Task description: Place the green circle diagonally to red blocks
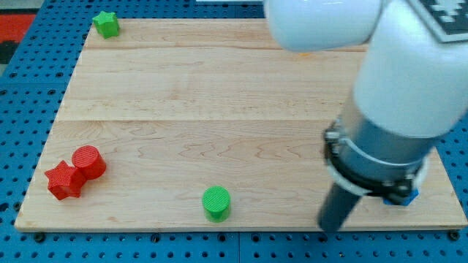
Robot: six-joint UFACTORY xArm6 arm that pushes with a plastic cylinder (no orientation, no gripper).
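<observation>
In the camera view, the green circle stood near the wooden board's bottom edge, a little left of centre. The red circle and red star sat touching each other at the bottom left, well apart from it. A green star lay in the top-left corner. The arm carried no hand, only a rod, and its tip rested near the bottom edge, to the right of the green circle and apart from it. A blue block (shape mostly hidden) peeked from behind the arm.
</observation>
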